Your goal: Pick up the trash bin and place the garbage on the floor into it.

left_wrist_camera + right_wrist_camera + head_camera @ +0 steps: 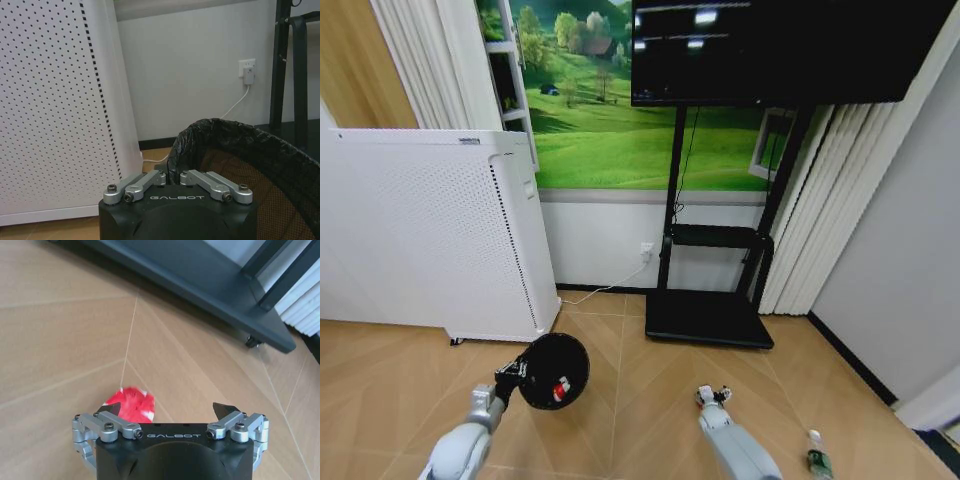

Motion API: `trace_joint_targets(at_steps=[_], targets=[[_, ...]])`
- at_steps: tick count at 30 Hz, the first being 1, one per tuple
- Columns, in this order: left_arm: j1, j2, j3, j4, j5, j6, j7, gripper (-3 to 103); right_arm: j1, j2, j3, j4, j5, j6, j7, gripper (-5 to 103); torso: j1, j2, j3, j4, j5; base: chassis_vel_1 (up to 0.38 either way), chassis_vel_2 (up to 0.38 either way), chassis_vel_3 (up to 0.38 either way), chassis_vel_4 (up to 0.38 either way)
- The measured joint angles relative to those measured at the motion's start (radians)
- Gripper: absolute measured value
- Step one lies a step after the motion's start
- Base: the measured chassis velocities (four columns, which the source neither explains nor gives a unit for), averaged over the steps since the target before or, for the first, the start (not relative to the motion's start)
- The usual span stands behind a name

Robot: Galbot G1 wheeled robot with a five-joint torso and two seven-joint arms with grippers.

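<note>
Above the wood floor [60,330], left claw [172,176] pinches the round, bag-lined bin [240,150]; right claw [167,412] spread over crumpled wrapper [132,404].

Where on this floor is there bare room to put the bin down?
The floor lies bare between the bin, held by the left gripper, and the right gripper. It is also bare left of the bin, before the white appliance. It is crowded at the wrapper and the bottle.
</note>
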Motion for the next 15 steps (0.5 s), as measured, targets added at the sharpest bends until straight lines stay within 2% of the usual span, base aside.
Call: trace_joint_targets(at_steps=[6,15], targets=[[0.001,-0.001,0.004,0.002,0.004,0.0,0.0,7,-0.006,0.01,0.005,-0.027,-0.011,0.004,-0.017,100,0.0,0.0,0.0,0.0002,0.0001,0.0,0.0,0.0,0.0],[0.013,0.004,-0.005,-0.001,0.003,0.0,-0.001,7,0.064,0.055,0.041,-0.125,-0.048,0.015,-0.029,100,0.0,0.0,0.0,0.0003,-0.0001,0.0,0.0,0.0,0.0]])
